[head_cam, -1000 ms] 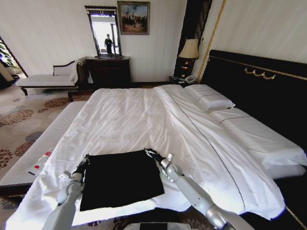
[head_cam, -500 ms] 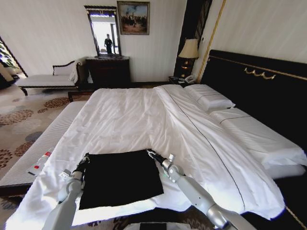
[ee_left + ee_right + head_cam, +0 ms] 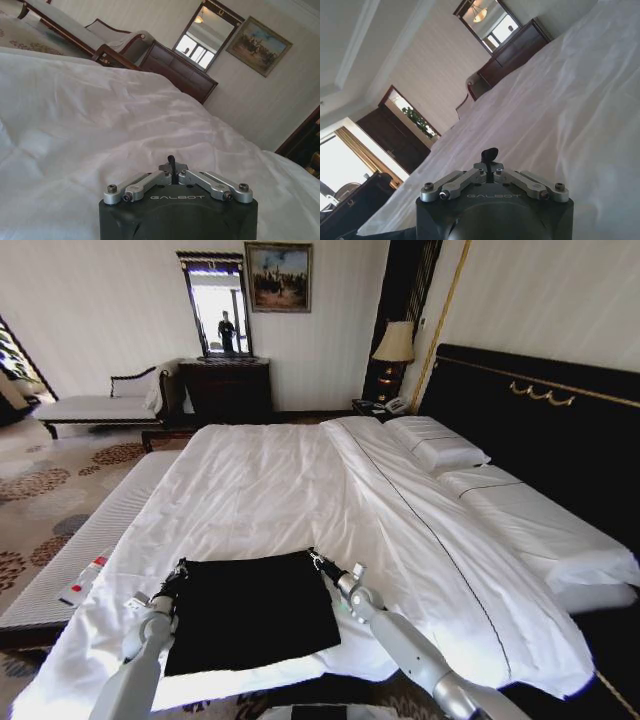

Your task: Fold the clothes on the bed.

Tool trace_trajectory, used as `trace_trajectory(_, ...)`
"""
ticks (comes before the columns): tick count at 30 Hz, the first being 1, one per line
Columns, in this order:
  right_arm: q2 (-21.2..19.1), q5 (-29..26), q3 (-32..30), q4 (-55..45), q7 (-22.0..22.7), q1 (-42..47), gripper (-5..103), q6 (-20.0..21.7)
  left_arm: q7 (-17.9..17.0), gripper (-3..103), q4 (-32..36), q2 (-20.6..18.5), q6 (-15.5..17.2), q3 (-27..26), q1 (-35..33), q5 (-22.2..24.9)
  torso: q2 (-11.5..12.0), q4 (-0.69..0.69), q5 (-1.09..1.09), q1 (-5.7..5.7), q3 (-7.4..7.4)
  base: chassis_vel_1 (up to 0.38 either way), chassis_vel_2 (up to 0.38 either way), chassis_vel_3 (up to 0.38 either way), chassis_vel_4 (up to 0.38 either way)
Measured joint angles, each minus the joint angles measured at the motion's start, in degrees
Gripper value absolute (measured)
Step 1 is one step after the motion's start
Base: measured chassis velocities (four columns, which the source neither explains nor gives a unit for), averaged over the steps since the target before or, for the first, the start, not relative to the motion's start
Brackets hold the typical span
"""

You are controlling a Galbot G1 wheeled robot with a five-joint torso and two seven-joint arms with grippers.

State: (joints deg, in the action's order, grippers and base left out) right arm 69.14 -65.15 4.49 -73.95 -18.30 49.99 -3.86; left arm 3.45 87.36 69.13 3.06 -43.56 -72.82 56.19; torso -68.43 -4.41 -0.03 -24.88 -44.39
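The clothes, a black T-shirt (image 3: 250, 615), lie flat as a near-square on the white sheet of the bed (image 3: 280, 490), close to its near edge. My left gripper (image 3: 180, 568) sits at the shirt's far left corner and my right gripper (image 3: 316, 559) at its far right corner. The shirt's far edge runs straight between them. In the left wrist view the left gripper (image 3: 171, 161) has its fingers pressed together over the sheet. The right gripper (image 3: 491, 154) looks the same in the right wrist view. A bit of black fabric shows at the fingertips in both wrist views.
White pillows (image 3: 435, 445) lie by the black headboard (image 3: 540, 430) on the right. A pale bench (image 3: 100, 530) runs along the bed's left side with a small flat object (image 3: 80, 588) on it. A dark dresser (image 3: 225, 390) and a lamp (image 3: 395, 343) stand at the far wall.
My right gripper has risen slightly and closed at the shirt's far right corner. The left gripper has barely moved.
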Motion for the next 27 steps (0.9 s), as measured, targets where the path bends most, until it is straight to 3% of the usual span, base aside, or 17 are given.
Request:
trace_trajectory(6,-3.9,-2.7,-1.6,-7.5,-1.2,2.1,1,-4.2,-0.1,1,7.4,-0.1,0.4,-1.6,-2.9,3.2,0.0,0.01,0.00,0.01,0.00,0.000,0.000,0.000,0.000)
trace_trajectory(15,-8.2,-8.7,-5.5,-22.7,-2.0,2.6,1,-8.1,-1.3,1,23.7,-1.9,0.6,-5.8,-5.4,12.0,0.0,0.00,0.00,0.00,0.00,0.000,0.000,0.000,0.000)
trace_trajectory(21,-11.1,-8.4,-7.6,-30.3,-0.5,5.5,1,-8.8,-1.3,1,29.8,-1.6,0.8,-8.5,-9.2,13.7,0.0,0.00,-0.01,0.01,0.01,0.000,0.000,0.000,0.000)
trace_trajectory(27,-13.9,-6.7,-11.6,-38.0,1.8,12.2,1,-9.0,-0.8,1,36.5,0.7,0.3,-10.9,-15.8,12.1,0.0,-0.01,0.00,0.00,0.00,0.000,0.000,0.000,0.000)
